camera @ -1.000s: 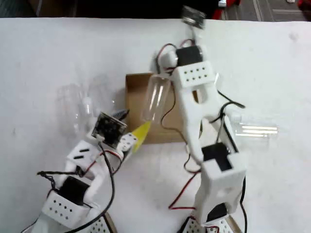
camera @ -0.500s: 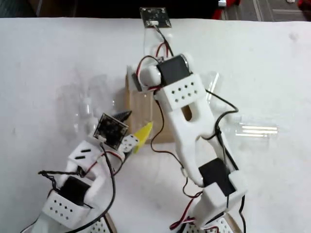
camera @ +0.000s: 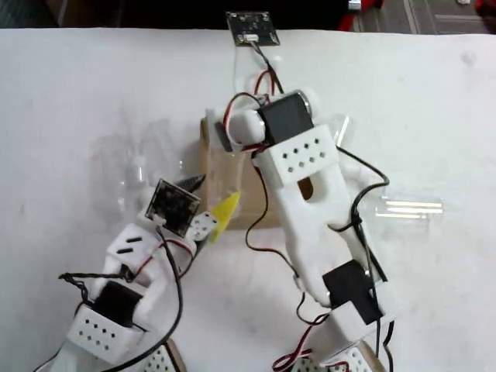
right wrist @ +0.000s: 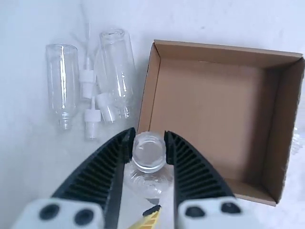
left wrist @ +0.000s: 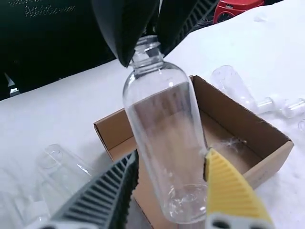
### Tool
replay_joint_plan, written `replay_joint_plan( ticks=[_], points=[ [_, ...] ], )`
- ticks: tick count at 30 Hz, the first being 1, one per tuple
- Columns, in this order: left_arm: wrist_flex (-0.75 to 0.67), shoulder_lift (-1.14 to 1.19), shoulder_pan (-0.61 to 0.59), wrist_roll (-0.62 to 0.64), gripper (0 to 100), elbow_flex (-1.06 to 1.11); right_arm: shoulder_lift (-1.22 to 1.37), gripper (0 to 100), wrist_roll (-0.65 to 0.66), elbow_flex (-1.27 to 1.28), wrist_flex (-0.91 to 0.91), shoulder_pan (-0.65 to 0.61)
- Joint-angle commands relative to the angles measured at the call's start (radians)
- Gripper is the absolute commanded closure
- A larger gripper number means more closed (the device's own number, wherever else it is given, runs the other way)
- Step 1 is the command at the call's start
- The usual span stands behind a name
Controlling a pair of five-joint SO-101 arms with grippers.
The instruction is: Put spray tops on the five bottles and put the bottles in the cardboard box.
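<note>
We're barely started: right gripper (right wrist: 147, 138) pinches a topless bottle (left wrist: 164, 143) by the neck, left gripper (left wrist: 170, 160) spread wide around its base, cardboard box (right wrist: 209, 109) empty.

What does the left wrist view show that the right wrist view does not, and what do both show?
Left wrist view: the clear bottle from the side, neck to base, with the left gripper open around its lower body. Right wrist view: the bottle's open mouth from above, and most of the floor of the cardboard box. Both: the right gripper shut on the bottle's neck, and the box.
</note>
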Motion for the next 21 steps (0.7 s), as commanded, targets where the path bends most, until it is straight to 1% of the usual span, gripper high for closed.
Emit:
replay_joint_plan(
  ticks=[1, 7, 10, 13, 17, 19, 21],
  points=[
    [-0.025, -0.012, -0.015, -0.005, 79, -0.014, -0.042, 98.2, 0.014, -0.029, -0.025, 0.044],
    [-0.025, -0.013, -0.013, -0.005, 79, -0.014, -0.039, 98.2, 0.014, -0.029, 0.027, 0.036],
    [-0.025, -0.013, -0.007, -0.005, 79, -0.014, -0.038, 98.2, 0.014, -0.035, 0.013, 0.038],
    [-0.025, -0.013, -0.007, -0.005, 79, -0.014, -0.038, 98.2, 0.014, -0.029, -0.101, 0.090],
    [-0.025, -0.015, -0.007, -0.005, 79, -0.011, 0.012, 98.2, 0.014, -0.021, -0.291, 0.213],
    [-0.025, -0.015, -0.007, -0.005, 79, -0.011, 0.056, 98.2, 0.014, -0.017, -0.334, 0.259],
    [-0.025, -0.015, -0.007, -0.006, 79, -0.011, 0.110, 98.2, 0.014, -0.017, -0.338, 0.291]
  ],
)
